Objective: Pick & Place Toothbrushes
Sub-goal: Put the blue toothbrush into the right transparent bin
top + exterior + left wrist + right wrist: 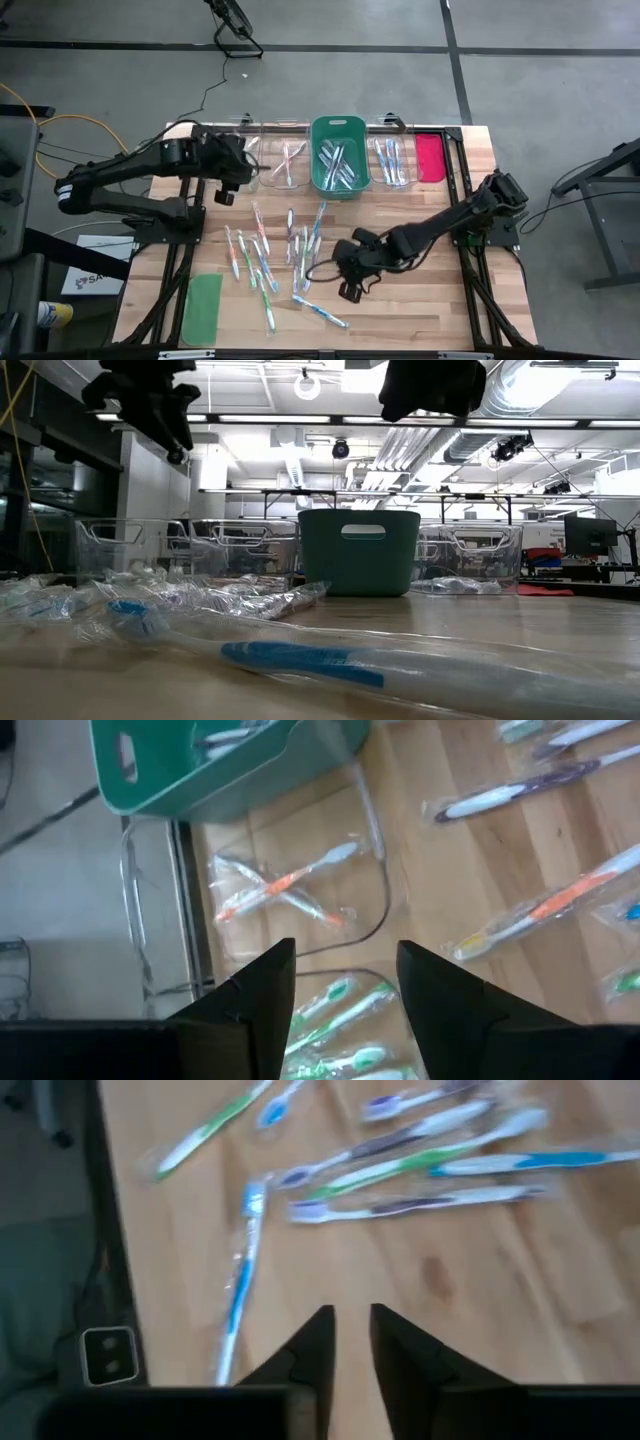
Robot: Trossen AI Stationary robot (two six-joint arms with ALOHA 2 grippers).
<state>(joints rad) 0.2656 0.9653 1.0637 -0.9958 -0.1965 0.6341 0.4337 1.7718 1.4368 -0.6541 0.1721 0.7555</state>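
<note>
Right gripper [347, 290], jaws parted a crack and empty, hangs well above the table beside the toothbrushes [290, 245] strewn mid-table, so it should widen, straddle one handle crosswise and pinch mid-shaft, while the open, empty left gripper [226, 192] waits over the clear bins [283, 160].

Thin wrapped toothbrushes [290, 250] with white handles accented green, blue, orange lie flat, scattered mid-table; more rest inside the bins behind.
</note>
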